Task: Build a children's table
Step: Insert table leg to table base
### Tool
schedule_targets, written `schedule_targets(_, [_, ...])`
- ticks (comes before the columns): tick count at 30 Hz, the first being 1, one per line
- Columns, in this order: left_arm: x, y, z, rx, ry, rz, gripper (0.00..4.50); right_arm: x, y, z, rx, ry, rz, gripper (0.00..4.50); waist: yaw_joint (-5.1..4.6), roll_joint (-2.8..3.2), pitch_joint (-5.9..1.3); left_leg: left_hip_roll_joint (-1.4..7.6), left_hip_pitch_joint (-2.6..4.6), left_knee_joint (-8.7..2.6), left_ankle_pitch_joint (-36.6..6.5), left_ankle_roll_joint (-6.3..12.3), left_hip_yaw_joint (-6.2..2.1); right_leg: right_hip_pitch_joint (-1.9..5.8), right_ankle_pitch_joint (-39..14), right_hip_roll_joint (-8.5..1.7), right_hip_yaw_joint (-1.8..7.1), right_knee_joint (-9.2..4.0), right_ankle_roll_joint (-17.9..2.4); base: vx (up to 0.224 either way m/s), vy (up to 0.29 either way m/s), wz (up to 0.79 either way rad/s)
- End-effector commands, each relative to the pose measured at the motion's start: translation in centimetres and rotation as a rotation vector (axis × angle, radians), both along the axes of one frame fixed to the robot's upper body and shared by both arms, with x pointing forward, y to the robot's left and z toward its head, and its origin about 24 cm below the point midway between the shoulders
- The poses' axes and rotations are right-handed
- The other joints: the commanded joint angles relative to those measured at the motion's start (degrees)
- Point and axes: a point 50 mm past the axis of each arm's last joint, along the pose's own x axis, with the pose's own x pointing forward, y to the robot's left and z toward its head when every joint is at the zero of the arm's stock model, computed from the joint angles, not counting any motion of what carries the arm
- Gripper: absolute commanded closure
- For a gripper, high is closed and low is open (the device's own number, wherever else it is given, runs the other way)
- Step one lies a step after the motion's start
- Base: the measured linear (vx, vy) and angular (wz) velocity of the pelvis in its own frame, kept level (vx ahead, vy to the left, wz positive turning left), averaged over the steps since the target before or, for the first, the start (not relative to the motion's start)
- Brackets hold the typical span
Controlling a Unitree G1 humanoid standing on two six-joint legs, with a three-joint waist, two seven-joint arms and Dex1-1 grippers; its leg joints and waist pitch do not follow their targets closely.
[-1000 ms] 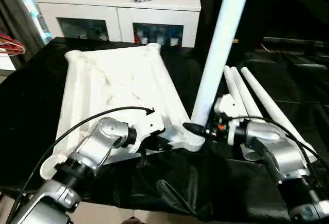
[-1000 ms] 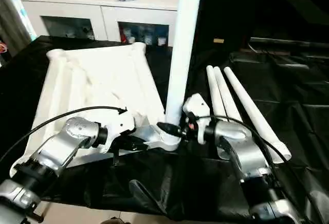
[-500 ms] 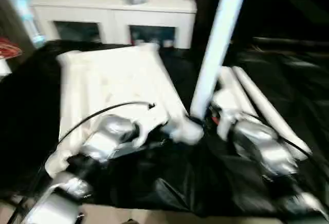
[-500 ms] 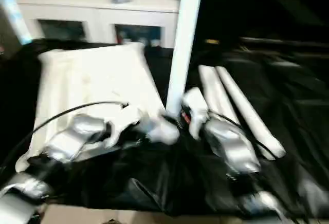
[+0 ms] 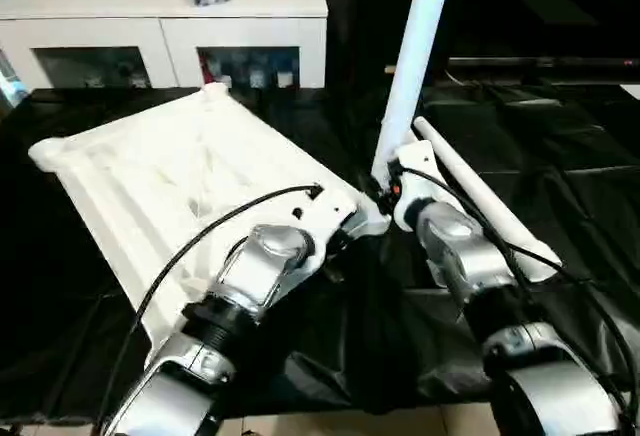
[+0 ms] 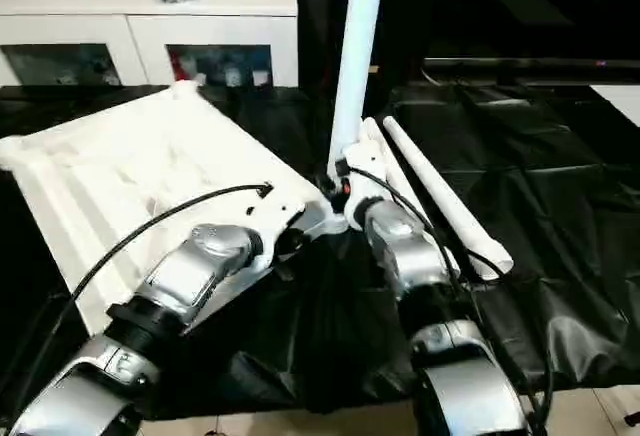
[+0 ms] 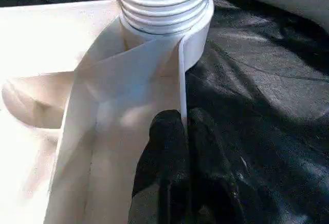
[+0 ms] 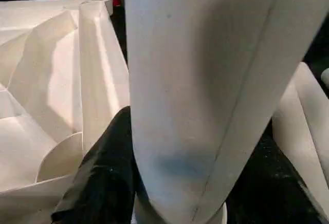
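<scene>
Table top [image 5: 170, 181]: white, underside up, lying at a slant on the black cloth [image 5: 560, 146]; its far corner is near the white cabinet [image 5: 160, 26], its near long edge runs beside the left forearm.
Upright leg [image 5: 415, 56]: stands in the near right corner socket [image 7: 164, 13], threaded end seated in the collar.
Spare legs [image 5: 480, 206]: lying side by side on the cloth just right of the upright leg, tips toward the robot.
Left gripper [image 7: 184, 131]: jaws pinched tight on the thin raised rim [image 7: 181, 80] just short of the socket.
Right gripper [image 5: 385, 191]: jaws about half spread, clasping the upright leg low down; one black finger [image 8: 105, 172] lies against its side.
Open room: bare cloth to the far right and along the near edge.
</scene>
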Motion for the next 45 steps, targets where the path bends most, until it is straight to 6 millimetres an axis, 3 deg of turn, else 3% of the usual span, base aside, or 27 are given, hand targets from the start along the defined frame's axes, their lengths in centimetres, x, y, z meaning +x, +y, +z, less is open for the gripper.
schedule_targets(1, [0.2,-1.0,2.1,-0.039,-0.086,-0.039,4.5,-2.4,-1.1,-5.7,-0.081,0.248,-0.042,2.62,0.22,-0.22,-2.46,4.41,1.43,-4.79,-27.27,-1.89,-2.46,0.77,-22.54,-5.72,3.33,-5.74,-8.93,0.0,0.0,0.0])
schedule_targets(4, [0.2,-0.9,2.2,-0.039,-0.088,-0.05,4.5,-2.3,-0.7,-5.6,-0.063,0.239,-0.028,2.62,0.26,-0.27,-2.45,4.43,1.51,-4.79,-27.44,-1.84,-2.49,0.68,-24.93,-5.72,3.3,-6.04,-7.97,0.0,0.0,0.0])
schedule_targets(5, [0.1,-0.9,2.2,-0.042,-0.085,-0.068,4.5,-2.2,-0.6,-5.4,-0.044,0.234,-0.024,2.27,0.19,-0.1,-2.4,4.49,1.58,-4.88,-28.02,-2.05,-2.57,0.54,-25.48,-5.63,3.25,-6.06,-7.76,0.0,0.0,0.0])
schedule_targets(10, [-0.3,-0.9,2.3,-0.042,-0.088,-0.123,4.5,-1.9,-0.4,-4.8,0.016,0.213,-0.01,1.83,0.3,-0.04,-2.48,4.65,1.51,-5.0,-28.39,-2.23,-2.49,0.49,-23.45,-5.79,3.42,-6.06,-8.33,0.0,0.0,0.0])
schedule_targets(11, [-0.5,-0.9,2.3,-0.044,-0.086,-0.143,4.5,-1.8,-0.2,-4.4,0.033,0.194,0.014,1.57,0.39,-0.13,-2.76,4.79,1.52,-5.01,-27.06,-2.16,-2.49,0.69,-21.22,-5.64,3.43,-5.63,-8.9,0.0,0.0,0.0])
schedule_targets(14, [-0.5,-0.7,2.4,-0.036,-0.105,-0.161,4.5,-1.6,-0.2,-3.7,0.036,0.149,0.032,1.4,0.59,-0.04,-2.78,4.78,1.33,-4.94,-23.83,-1.39,-2.08,0.88,-15.98,-5.41,3.5,-5.09,-10.43,0.0,0.0,0.0])
schedule_targets(19, [-0.7,-0.1,2.3,-0.038,-0.104,-0.188,4.5,-1.5,-0.6,-2.2,0.03,0.07,0.076,1.0,1.78,-0.26,-3.33,4.8,0.94,-4.38,-16.15,0.84,-1.61,1.6,-8.57,-5.55,3.52,-4.24,-11.92,0.0,0.0,0.0])
schedule_targets(22, [-1.0,0.6,2.2,-0.03,-0.097,-0.232,4.5,-2.1,-1.2,-1.0,0.024,0.02,0.154,0.84,2.14,-0.25,-3.82,4.79,0.79,-3.76,-10.16,3.26,-1.49,1.9,-0.05,-5.25,3.37,-3.18,-12.64,0.0,0.0,0.0])
schedule_targets(24, [-1.1,0.9,2.1,-0.029,-0.096,-0.256,4.5,-2.4,-1.4,-0.6,0.017,0.008,0.185,0.66,2.49,-0.21,-4.25,4.59,0.33,-3.09,-4.33,5.86,-1.53,2.11,8.03,-5.08,3.12,-2.21,-13.47,0.0,0.0,0.0])
schedule_targets(25, [-1.2,0.9,2.1,-0.028,-0.097,-0.267,4.5,-2.5,-1.5,-0.5,0.012,0.003,0.197,0.66,2.5,-0.26,-4.2,4.54,0.29,-3.0,-4.08,6.43,-1.47,2.0,8.59,-5.04,3.07,-2.18,-13.7,0.0,0.0,0.0])
schedule_targets(28, [-1.3,1.6,1.8,-0.032,-0.071,-0.305,4.5,-3.8,-2.1,0.3,-0.019,-0.012,0.331,0.66,2.93,0.03,-3.81,4.83,0.5,-3.28,-7.81,6.31,-1.48,1.9,3.28,-5.1,3.02,-2.86,-13.07,0.0,0.0,0.0])
schedule_targets(29, [-1.4,1.8,1.8,-0.034,-0.066,-0.316,4.5,-4.1,-2.3,0.4,-0.023,-0.014,0.36,0.66,3.17,-0.01,-3.56,4.99,0.7,-3.55,-10.89,5.02,-1.46,1.83,-1.23,-5.2,3.12,-3.36,-12.52,0.0,0.0,0.0])
schedule_targets(32, [-1.6,2.3,1.6,-0.03,-0.048,-0.375,4.5,-5.2,-2.9,0.6,-0.072,-0.018,0.44,0.66,3.15,0.06,-3.41,5.06,0.78,-3.86,-13.37,3.09,-1.59,1.76,-5.8,-5.2,3.17,-3.79,-11.64,0.0,0.0,0.0])
schedule_targets(37, [-2.0,3.0,1.7,-0.031,-0.021,-0.464,4.5,-6.3,-3.5,0.8,-0.088,0.015,0.516,0.66,3.32,0.05,-3.53,5.03,0.89,-3.87,-13.27,2.26,-1.61,1.86,-5.88,-5.32,3.26,-3.64,-11.71,0.0,0.0,0.0])
schedule_targets(42, [-2.5,3.5,1.6,-0.025,0.005,-0.553,4.5,-7.2,-4.1,0.3,-0.124,0.066,0.58,0.66,3.7,0.17,-3.76,5.0,0.89,-3.47,-11.12,3.08,-1.54,1.84,-1.8,-5.26,3.15,-3.09,-12.9,0.0,0.0,0.0])
schedule_targets(43, [-2.6,3.6,1.6,-0.027,0.007,-0.56,4.5,-7.3,-4.1,0.3,-0.129,0.071,0.59,0.91,3.74,0.16,-3.75,5.0,0.85,-3.47,-11.18,3.07,-1.55,1.87,-1.77,-5.25,3.11,-3.07,-13.0,0.0,0.0,0.0])
schedule_targets(45, [-2.7,3.7,1.6,-0.024,0.014,-0.579,4.5,-7.4,-4.1,0.2,-0.13,0.082,0.602,0.99,4.04,0.17,-3.76,5.05,0.93,-3.45,-11.57,2.89,-1.54,1.86,-2.28,-5.27,3.13,-3.04,-13.0,0.0,0.0,0.0])
